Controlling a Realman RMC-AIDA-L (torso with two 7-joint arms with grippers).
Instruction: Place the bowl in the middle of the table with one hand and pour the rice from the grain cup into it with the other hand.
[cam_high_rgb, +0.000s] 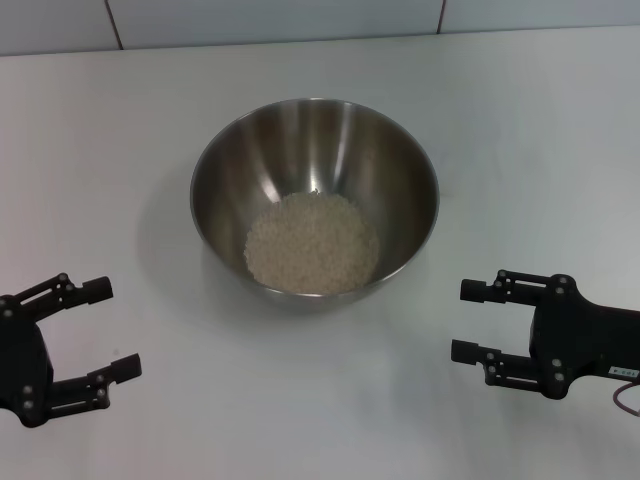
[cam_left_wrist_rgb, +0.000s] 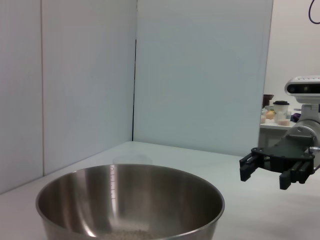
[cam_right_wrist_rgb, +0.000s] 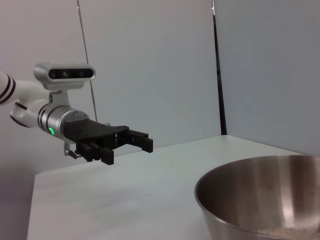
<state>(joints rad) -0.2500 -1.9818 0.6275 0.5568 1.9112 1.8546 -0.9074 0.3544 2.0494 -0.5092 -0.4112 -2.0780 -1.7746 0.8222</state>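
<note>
- The large round stainless-steel mixing bowl (cam_high_rgb: 314, 198) is sitting upright near the middle of the plain white tabletop (cam_high_rgb: 520, 130).
- A pale heap of small off-white rice grains (cam_high_rgb: 312, 243) is lying in the bottom of the bowl, toward the side nearer the robot.
- The black two-pronged left gripper (cam_high_rgb: 105, 328) is hovering at the near left edge of the head view, well apart from the bowl. Its fingers are spread wide, with nothing between them.
- The black two-pronged right gripper (cam_high_rgb: 468, 320) is hovering at the near right, also well apart from the bowl. Its fingers are parted too, and it is holding nothing.
- Both grippers are pointing inward toward the bowl from opposite sides.
- In the left wrist view, the bowl (cam_left_wrist_rgb: 130, 205) is filling the foreground, and the right gripper (cam_left_wrist_rgb: 265, 172) is showing beyond its rim above the tabletop (cam_left_wrist_rgb: 250, 215).
- In the right wrist view, the left gripper (cam_right_wrist_rgb: 127, 145) is showing on its silver-grey arm (cam_right_wrist_rgb: 50, 120), above the tabletop (cam_right_wrist_rgb: 125, 200); the bowl (cam_right_wrist_rgb: 260, 195) is sitting near the camera.
- The small clear plastic grain cup cannot be made out with certainty in any view.
</note>
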